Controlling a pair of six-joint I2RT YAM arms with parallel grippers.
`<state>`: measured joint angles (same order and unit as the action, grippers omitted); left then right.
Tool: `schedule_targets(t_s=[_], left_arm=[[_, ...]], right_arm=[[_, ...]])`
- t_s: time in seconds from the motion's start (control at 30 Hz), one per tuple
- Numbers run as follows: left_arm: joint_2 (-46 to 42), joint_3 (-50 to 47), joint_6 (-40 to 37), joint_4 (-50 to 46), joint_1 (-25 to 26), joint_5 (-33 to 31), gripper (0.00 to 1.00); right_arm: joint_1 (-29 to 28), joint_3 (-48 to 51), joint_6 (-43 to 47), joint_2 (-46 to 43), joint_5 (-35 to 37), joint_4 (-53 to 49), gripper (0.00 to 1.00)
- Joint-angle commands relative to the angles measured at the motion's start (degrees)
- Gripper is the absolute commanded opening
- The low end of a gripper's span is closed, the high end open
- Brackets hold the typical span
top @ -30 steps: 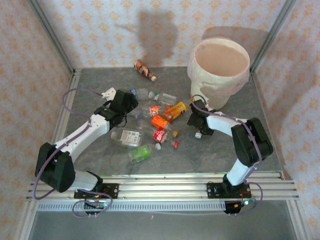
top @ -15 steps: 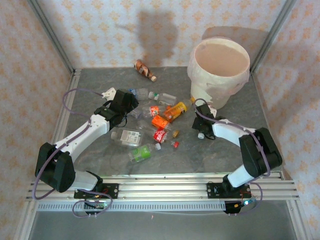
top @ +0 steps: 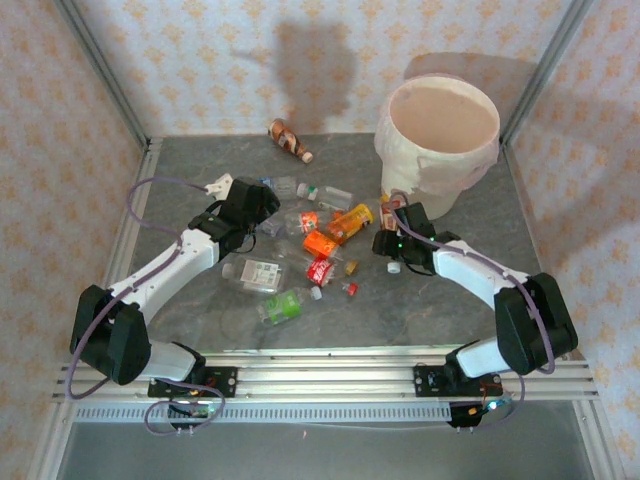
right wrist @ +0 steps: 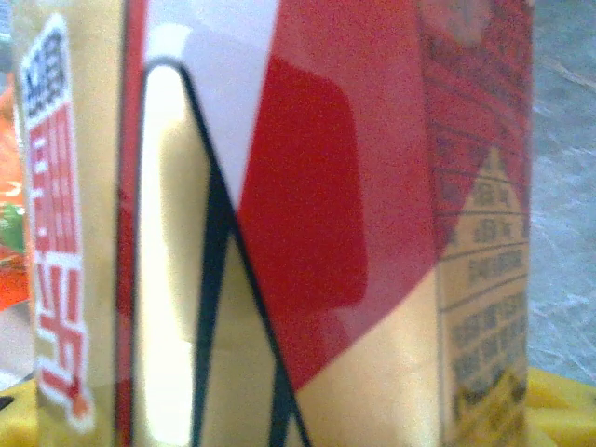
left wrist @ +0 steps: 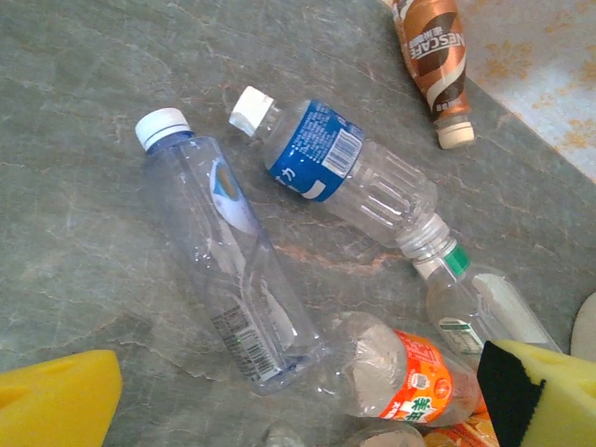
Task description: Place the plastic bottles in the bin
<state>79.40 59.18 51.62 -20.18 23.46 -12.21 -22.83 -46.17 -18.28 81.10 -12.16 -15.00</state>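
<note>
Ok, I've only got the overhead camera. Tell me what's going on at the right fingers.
Observer: The right fingers hold a carton with a red and gold label, close up against the wrist camera.
Operator: Good. Now give me the left side.
Observer: The left fingers are wide open with nothing between them, above a long clear bottle lying flat on the table.
Operator: Read me the label on the brown bottle.
Observer: It says Nescafe, and the cap is cream-coloured.
</note>
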Motion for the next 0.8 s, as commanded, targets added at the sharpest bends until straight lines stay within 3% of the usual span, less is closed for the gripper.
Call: schedule_targets(t_s=[0.0, 0.43, 0.77], left_arm=[[0.33, -1.08, 0.91, 1.76, -0.67, 0.37, 1.0], [-0.54, -1.17, 1.78, -0.09, -0.75, -1.59, 1.0], [-0.76, -1.35, 2.08, -0.33, -0.87, -1.15, 1.0]], right_arm=[[-0.43, -4.44, 3.59, -2.41, -4.88, 0.94, 0.54], [-0.22, -14.25, 8.61, -7.67, -10.75, 1.14, 0.54], [0.66, -31.71, 11.96, -1.33, -8.91, 3.6, 0.52]])
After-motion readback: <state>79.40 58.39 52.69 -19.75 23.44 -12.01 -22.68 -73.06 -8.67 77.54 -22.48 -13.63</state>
